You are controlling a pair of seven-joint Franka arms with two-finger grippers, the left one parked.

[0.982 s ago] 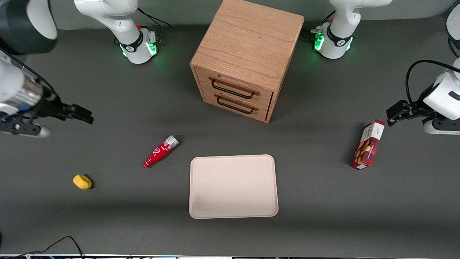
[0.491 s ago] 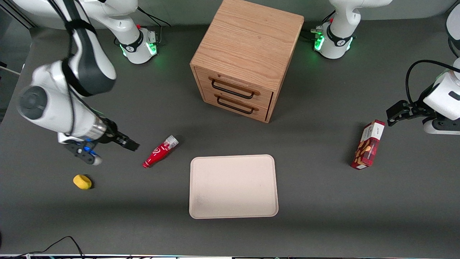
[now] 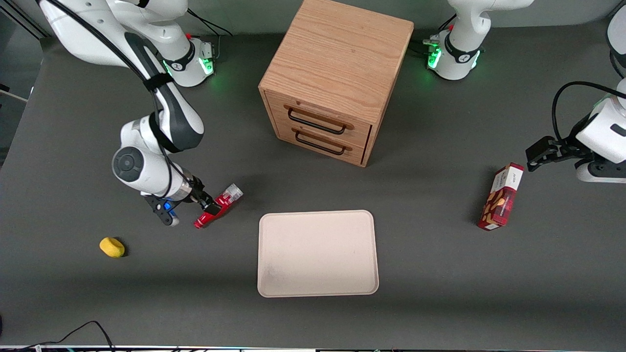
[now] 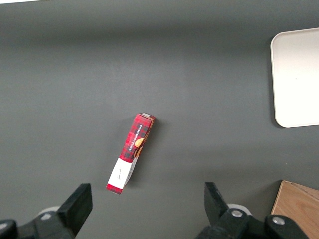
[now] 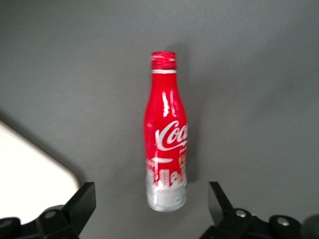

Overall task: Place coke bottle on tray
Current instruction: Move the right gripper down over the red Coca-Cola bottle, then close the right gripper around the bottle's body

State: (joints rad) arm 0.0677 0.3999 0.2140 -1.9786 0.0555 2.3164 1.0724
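Right wrist view shows the coke bottle (image 5: 166, 134) lying on the dark table (image 5: 259, 99), its white "Coca" script readable on the red body, above a clear silvery base. The gripper (image 5: 149, 209) hangs over it, fingers spread wide and not touching. Near the bottle, the beige tray (image 3: 318, 253) holds nothing. Half a second earlier the gripper was short of the bottle, toward the working arm's end.

Working right arm: white jointed links with dark grey elbow cover, reaching from its base at the table's edge farthest from the front camera, wrist angled down. Black two-finger gripper (image 3: 209, 208) (image 5: 149, 209): low over the table, fingers spread wide apart.
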